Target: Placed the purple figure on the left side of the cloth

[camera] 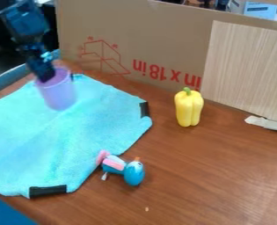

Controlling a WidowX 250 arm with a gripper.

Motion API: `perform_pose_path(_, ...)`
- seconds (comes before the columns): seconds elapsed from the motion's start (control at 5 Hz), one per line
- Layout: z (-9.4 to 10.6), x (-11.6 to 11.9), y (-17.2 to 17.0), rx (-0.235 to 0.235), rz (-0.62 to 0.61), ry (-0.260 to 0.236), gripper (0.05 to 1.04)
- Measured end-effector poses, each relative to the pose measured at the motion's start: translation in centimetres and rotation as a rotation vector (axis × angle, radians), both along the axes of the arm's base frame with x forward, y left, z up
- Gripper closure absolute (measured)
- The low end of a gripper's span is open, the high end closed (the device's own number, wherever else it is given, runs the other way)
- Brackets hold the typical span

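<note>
Purple cup [61, 94]: smooth, tapered, round rim wider than base, pos. upper L of cloth [46, 145] in cam view. Can't tell if base touches cloth. Black tool [45, 78] hangs at cup rim from upper L; can't tell if it's apart, together or clamped on cup.

Cloth = turquoise, fuzzy pile, wavy outline, lying on bench [223, 184] w/ a few creases. Black strips [47, 191] at its edges, e.g. bottom & R.

Bench = brown wood grain, semi-gloss. Yellow bell pepper [188, 110] upright on it, R of cloth & apart from it: smooth lobed body, short green stem.

Toy bird [133, 172] at cloth's lower R edge: round blue head, orange tip, pink parts twd cloth.

Behind: tan cardboard [164, 33], flat, w/ red line drawing & print. Pale panel [246, 66], vert. streaky grain, in front of cardboard at R. Whitish strip [269, 124] near panel foot.
</note>
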State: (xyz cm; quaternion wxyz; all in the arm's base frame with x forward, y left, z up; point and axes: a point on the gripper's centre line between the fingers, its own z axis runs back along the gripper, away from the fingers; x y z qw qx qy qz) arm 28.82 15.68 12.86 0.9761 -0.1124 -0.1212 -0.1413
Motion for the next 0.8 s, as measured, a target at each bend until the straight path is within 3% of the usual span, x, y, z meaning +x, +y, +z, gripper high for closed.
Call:
perform_pose_path(0.4, -1.8, -2.1, 6.3, 0.043, 0.027, 0.034, 1.026)
perform_pose_path(0.8, -3.8, -3.3, 10.1, 0.068, 0.029, 0.034, 1.026)
